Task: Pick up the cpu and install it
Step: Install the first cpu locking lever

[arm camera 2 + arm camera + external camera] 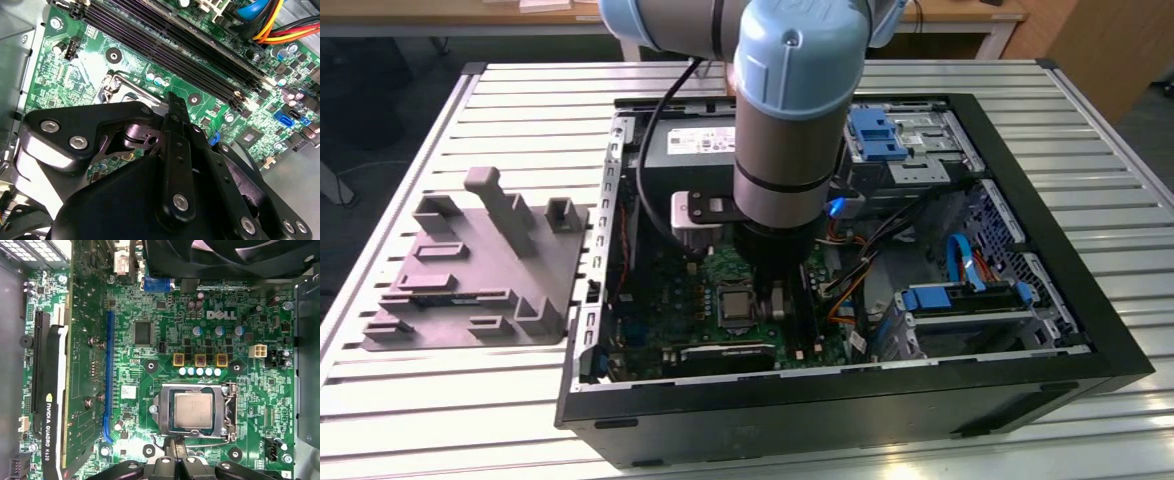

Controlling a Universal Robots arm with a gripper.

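Observation:
The cpu [192,411], a small square chip with a pale metal top, lies flat inside the dark metal-framed socket [227,412] on the green motherboard [150,305]. In the exterior view the cpu [735,300] shows as a pale square just beside the arm's tip. My gripper [176,441] hangs just off the socket's edge, its two dark fingers pressed together with nothing between them. The second wrist view shows the same gripper [171,97] as one narrow bar above the board, apart from the chip. In the exterior view the gripper [775,298] sits low inside the open computer case.
A grey plastic fixture [480,265] with posts and slots stands on the slatted table at the exterior view's left. The black case walls [1107,350] ring the board. A graphics card [50,390], a black fan [225,255], memory slots [175,45] and blue drive cages [961,298] crowd the socket.

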